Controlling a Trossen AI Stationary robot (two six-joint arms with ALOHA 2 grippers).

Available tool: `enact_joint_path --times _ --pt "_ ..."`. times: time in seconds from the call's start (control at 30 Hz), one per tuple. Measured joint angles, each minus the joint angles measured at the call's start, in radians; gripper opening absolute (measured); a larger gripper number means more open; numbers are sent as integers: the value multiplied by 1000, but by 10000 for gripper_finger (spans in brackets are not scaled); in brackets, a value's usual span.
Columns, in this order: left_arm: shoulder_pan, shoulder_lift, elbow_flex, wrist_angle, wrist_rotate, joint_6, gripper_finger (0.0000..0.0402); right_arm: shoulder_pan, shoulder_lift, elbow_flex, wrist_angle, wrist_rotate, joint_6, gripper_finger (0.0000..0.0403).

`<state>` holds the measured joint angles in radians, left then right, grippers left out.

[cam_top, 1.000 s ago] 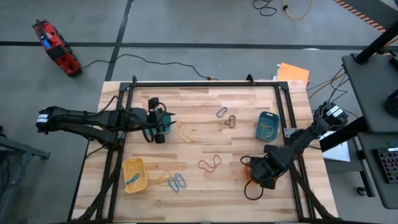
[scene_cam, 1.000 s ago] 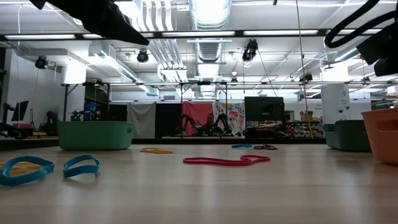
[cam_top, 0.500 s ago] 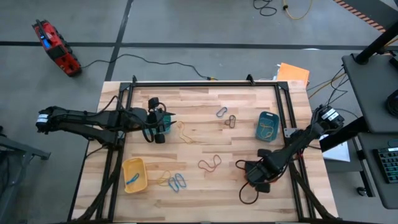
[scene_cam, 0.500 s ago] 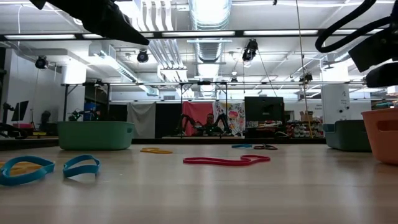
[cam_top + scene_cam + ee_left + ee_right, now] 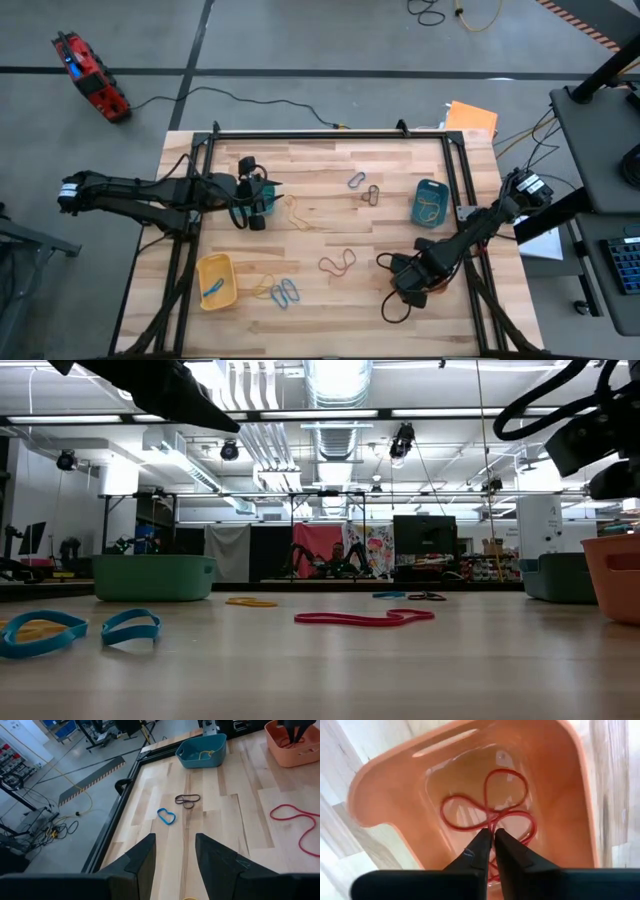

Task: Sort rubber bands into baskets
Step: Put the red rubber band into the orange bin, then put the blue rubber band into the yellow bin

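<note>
My right gripper (image 5: 493, 836) points down into the orange basket (image 5: 385, 785) near the table's front right (image 5: 398, 268), shut on a red rubber band (image 5: 485, 805). My left gripper (image 5: 174, 845) is open and empty, hovering at the teal basket (image 5: 268, 190) on the far left. The blue basket (image 5: 430, 202) holds a yellow band. The yellow basket (image 5: 215, 280) holds a blue band. Loose bands lie flat on the table: red (image 5: 337, 262), blue (image 5: 285, 292), yellow (image 5: 296, 212), blue (image 5: 356, 181) and dark (image 5: 372, 195). My right gripper pinches the red band between its two fingertips where its strands cross (image 5: 492, 824). The fingers come from above, pointing down into the orange basket. The band's loops (image 5: 507, 787) lie spread, slack, on the basket's floor.
A black frame (image 5: 300, 135) runs along the table's edges. A flat orange sheet (image 5: 472, 117) lies off the far right corner. Black cables hang by the right arm (image 5: 395, 305). Bare wood shows in the middle of the table (image 5: 330, 225).
My right gripper has gone a little toward the table's left edge above the orange basket, and now covers more of it in the high view. My left arm has kept still.
</note>
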<state>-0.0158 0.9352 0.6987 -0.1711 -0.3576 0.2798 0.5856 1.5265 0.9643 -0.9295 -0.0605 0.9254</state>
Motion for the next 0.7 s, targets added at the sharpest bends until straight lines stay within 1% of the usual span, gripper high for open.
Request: enact_joint_path --times 0.1,0.23,0.37,0.47,0.53,0.57,0.63,0.7 --pt "0 0 0 0 0 0 121 0 0 9 0 0 37 47" --pt "0 0 0 0 0 -2 110 0 -1 15 -7 -3 61 94" --pt "0 0 0 -1 1 -31 99 -1 -18 40 -11 -51 49 134" --pt "0 0 0 -3 2 -61 94 -9 -46 81 -12 -27 46 152" --pt "0 0 0 -9 5 -85 92 -17 -72 109 -11 46 43 158" --pt "0 0 0 -14 10 -100 91 -19 -86 122 -11 105 34 159" --pt "0 0 -1 -21 40 -134 90 -20 -115 148 -9 246 -6 159" --pt "-1 0 -1 -26 92 -172 90 -19 -141 163 -3 393 -76 155"
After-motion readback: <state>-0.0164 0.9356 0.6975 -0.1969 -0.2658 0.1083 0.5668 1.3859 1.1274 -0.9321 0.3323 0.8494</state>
